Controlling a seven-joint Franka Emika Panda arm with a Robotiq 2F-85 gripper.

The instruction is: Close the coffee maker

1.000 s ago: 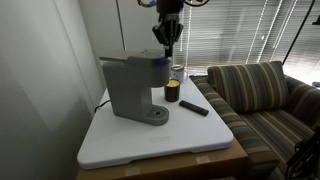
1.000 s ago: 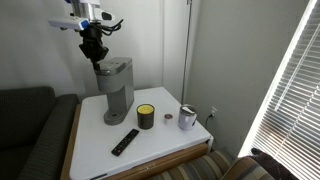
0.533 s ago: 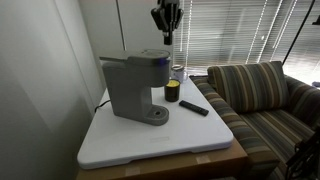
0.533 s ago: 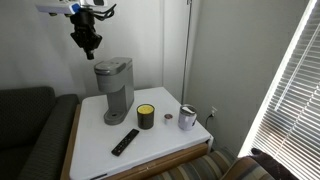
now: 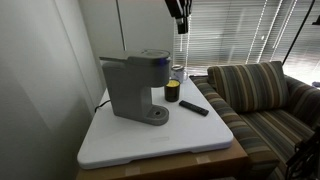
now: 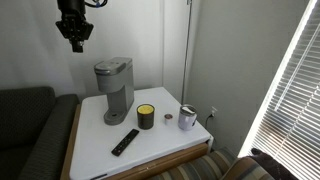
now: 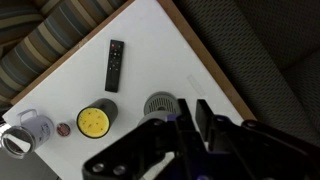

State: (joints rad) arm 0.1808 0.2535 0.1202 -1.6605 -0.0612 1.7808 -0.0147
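The white desk [image 5: 150,140] carries a grey coffee maker [image 5: 135,85] near a back corner. A dark jar [image 5: 172,92] with a yellow top stands just beside its base, and a black remote [image 5: 194,107] lies flat nearby. A metal cup [image 6: 187,117] stands beyond the jar, a small round disc [image 7: 63,128] beside it.
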